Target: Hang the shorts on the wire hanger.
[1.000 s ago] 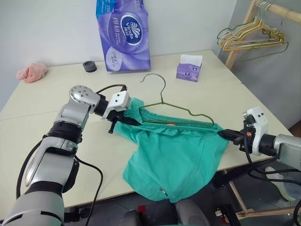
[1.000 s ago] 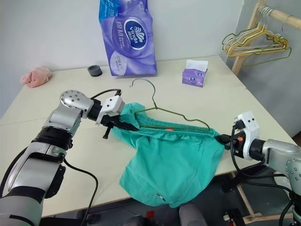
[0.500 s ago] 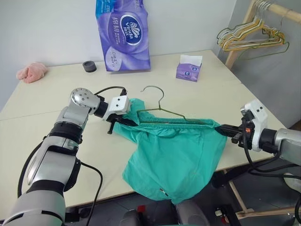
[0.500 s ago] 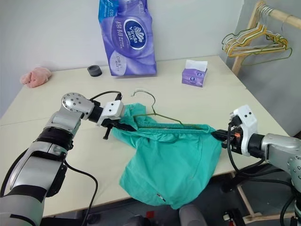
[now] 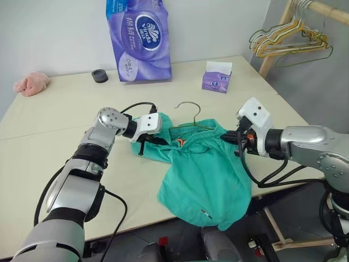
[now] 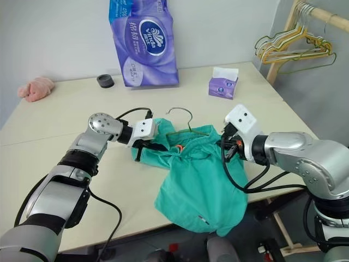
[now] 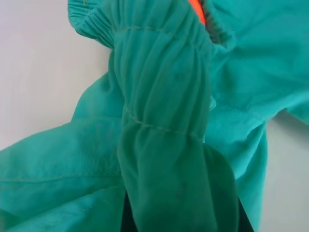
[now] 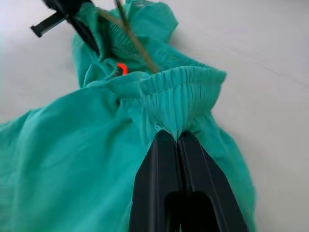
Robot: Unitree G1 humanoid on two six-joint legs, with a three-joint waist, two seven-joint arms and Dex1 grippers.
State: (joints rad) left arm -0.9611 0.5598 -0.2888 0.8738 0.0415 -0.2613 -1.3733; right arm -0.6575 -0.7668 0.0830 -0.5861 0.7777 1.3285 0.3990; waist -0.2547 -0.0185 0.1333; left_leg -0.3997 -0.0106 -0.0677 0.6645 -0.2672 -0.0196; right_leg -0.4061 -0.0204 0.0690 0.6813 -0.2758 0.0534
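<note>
The teal shorts (image 5: 204,174) lie bunched on the table, their legs drooping over its front edge. My left gripper (image 5: 151,141) is shut on the left end of the gathered waistband (image 7: 159,72). My right gripper (image 8: 175,136) is shut on the right end, close by the left one, so the waistband sags in folds between them. The wire hanger (image 5: 189,107) lies partly inside the shorts. Its hook points away from me, and its thin wire (image 8: 135,43) runs into the waist opening, with most of the triangle hidden under cloth.
A purple pack of toilet rolls (image 5: 139,38) stands at the back, with a black round cap (image 5: 99,75) to its left. A pink cloth lump (image 5: 30,83) lies far left and a tissue box (image 5: 216,81) back right. A wooden rack (image 5: 289,41) with hangers stands beyond the table's right edge.
My right gripper has swung left and up toward the left one with the waistband's end. The stretched waistband has gone slack and now covers most of the hanger.
</note>
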